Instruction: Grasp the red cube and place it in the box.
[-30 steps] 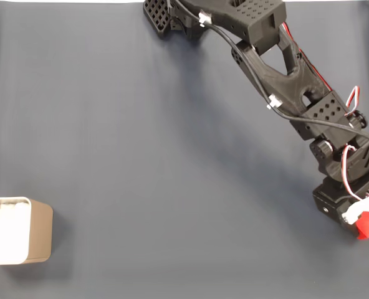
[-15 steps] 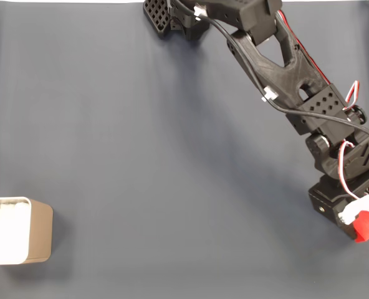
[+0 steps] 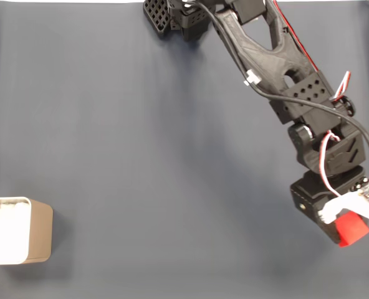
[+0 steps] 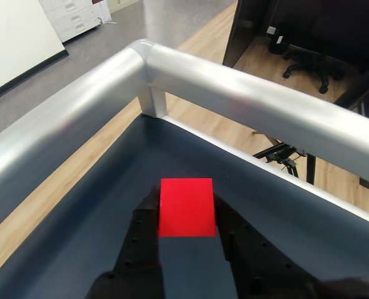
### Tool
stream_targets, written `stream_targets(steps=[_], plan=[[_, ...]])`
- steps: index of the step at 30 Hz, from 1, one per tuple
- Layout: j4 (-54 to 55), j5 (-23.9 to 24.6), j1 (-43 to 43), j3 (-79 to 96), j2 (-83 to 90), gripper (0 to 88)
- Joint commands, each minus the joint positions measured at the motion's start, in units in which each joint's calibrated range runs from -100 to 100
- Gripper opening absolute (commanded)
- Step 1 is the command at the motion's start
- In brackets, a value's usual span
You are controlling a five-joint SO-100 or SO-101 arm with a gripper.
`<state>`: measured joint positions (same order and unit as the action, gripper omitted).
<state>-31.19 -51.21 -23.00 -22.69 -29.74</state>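
The red cube [image 3: 351,230] sits between the black fingers of my gripper [image 3: 346,232] at the lower right of the fixed view, lifted off the dark blue mat. In the wrist view the red cube [image 4: 186,207] is squeezed between the two fingertips of the gripper [image 4: 186,215], which is shut on it. The box [image 3: 16,230], beige with white lining, stands at the far lower left of the fixed view, a long way from the gripper.
The black arm [image 3: 278,75] stretches from the top centre down to the lower right. A silver metal rail [image 4: 234,87] frames the table corner just beyond the cube. The dark blue mat [image 3: 141,156] lies bare between arm and box.
The arm has swung the gripper and red cube slightly left and down in the fixed view, away from the right edge. The box has not moved.
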Motion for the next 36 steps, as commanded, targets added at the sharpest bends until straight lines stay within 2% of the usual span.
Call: stream_targets(steps=[1,36], plan=[[0.37,-0.15,1.83,1.16,7.82,1.3],[0.37,-1.03,16.68,15.58,24.54,1.4]])
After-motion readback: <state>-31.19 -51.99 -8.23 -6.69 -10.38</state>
